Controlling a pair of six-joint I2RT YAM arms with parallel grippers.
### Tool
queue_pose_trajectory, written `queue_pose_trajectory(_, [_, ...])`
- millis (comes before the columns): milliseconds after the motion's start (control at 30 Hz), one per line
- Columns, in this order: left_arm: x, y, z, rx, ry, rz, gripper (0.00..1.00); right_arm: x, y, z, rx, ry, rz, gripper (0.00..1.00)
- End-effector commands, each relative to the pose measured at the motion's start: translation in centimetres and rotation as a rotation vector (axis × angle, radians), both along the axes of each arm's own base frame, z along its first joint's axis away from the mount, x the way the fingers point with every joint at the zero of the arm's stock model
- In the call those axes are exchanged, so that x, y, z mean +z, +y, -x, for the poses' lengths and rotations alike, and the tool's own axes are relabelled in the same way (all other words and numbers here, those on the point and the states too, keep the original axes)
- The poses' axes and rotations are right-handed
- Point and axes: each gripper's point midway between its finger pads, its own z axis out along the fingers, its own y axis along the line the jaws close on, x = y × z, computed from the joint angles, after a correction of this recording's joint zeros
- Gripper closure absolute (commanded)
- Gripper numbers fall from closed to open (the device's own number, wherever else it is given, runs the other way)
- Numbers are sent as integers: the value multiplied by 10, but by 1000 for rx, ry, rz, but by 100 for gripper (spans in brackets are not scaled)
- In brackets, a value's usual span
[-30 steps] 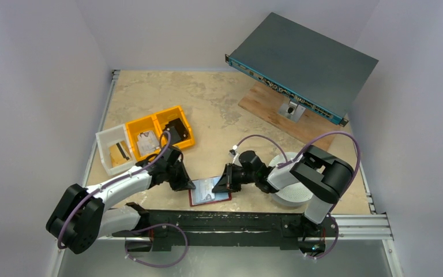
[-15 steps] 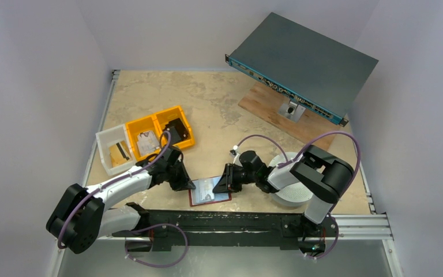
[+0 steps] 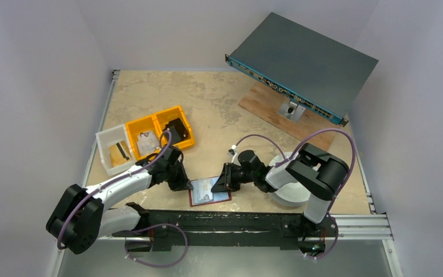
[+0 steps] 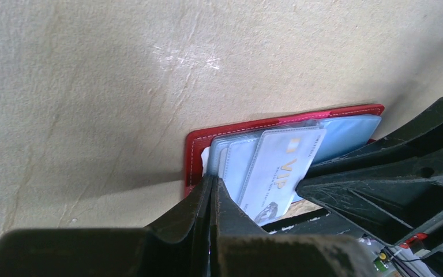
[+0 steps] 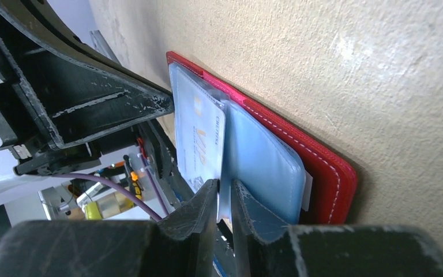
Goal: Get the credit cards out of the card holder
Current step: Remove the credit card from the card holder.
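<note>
The dark red card holder lies open on the table near the front edge, pale blue inside. In the left wrist view my left gripper is shut at the holder's left edge, pinching its pale inner leaf. A pale blue-grey credit card printed VIP sticks out askew from the pockets. In the right wrist view my right gripper is slightly open at that card's edge, next to the blue pocket of the holder. A golden-yellow card lies in the white bin.
A white bin and a yellow two-part bin, holding a silvery part and a black block, stand at the left. A grey rack unit on a wooden board is at the back right. A white round object is under the right arm.
The right arm has shifted slightly to the left. The card holder and the left arm have not visibly moved.
</note>
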Motion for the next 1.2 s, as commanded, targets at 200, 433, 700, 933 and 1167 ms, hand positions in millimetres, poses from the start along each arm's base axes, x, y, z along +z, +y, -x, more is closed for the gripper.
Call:
queue_pose_trajectory(200, [-15,22,14,-39,38,-123,100,5,10,-12,0,-31,-17,83])
queue_pose_trajectory(433, [-13,21,13,-53,35,-121,100,0,11,-13,2,-25,-10,89])
queue_pose_trajectory(700, [-9,22,12,-63,25,-130,100,-2,2,-10,-7,-30,20,100])
queue_pose_trajectory(933, [-9,24,12,-72,26,-143,100,-10,-11,-9,-28,-41,88,100])
queue_pose_trajectory(1167, [4,21,8,-95,-13,-126,100,-13,-15,-9,-29,-55,110,100])
